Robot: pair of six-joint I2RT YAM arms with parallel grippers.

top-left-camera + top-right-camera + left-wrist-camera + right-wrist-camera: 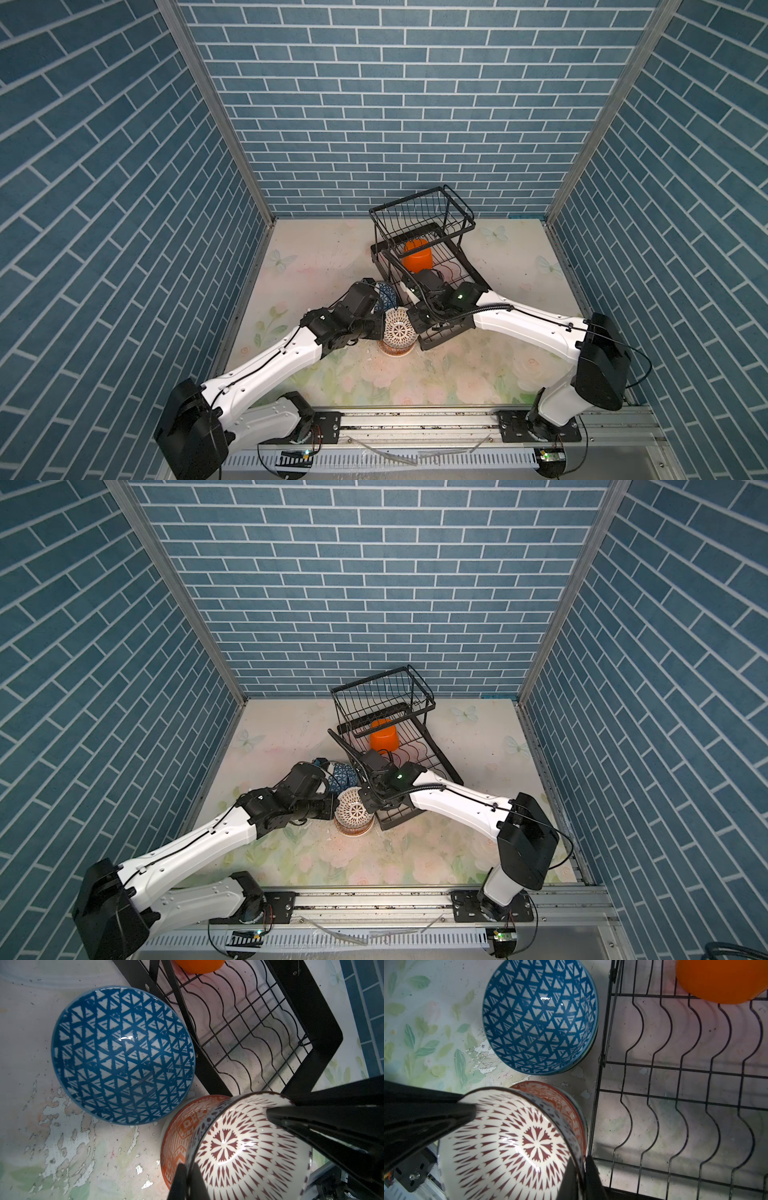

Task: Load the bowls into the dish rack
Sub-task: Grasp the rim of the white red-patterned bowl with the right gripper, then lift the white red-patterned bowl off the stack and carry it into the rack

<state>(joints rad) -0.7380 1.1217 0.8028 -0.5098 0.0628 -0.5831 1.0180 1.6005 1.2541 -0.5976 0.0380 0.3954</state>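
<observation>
Both grippers pinch one bowl, the brown bowl (398, 330), white inside with a brown star and darts. It hangs tilted just over the red bowl (178, 1130), which sits upright on the table (415, 382). Whether the two bowls touch cannot be told. In the left wrist view the left gripper (189, 1167) has its two fingers pressed on the rim of the brown bowl, one inside and one outside. In the right wrist view the right gripper (580, 1159) grips the opposite rim in the same way. In both top views the left gripper is at 9 o'clock of this bowl and the right gripper at 3 o'clock. The blue bowl (122, 1055), with a triangle pattern, stands upright at 11 o'clock of the brown bowl, just beside the long edge of the rack (324, 1022), and a darker rim shows under it. The rack lies at 1 o'clock of the brown bowl and reaches toward the back wall. The orange bowl (417, 259) rests upside down on the lower tray, partly under the raised basket.
</observation>
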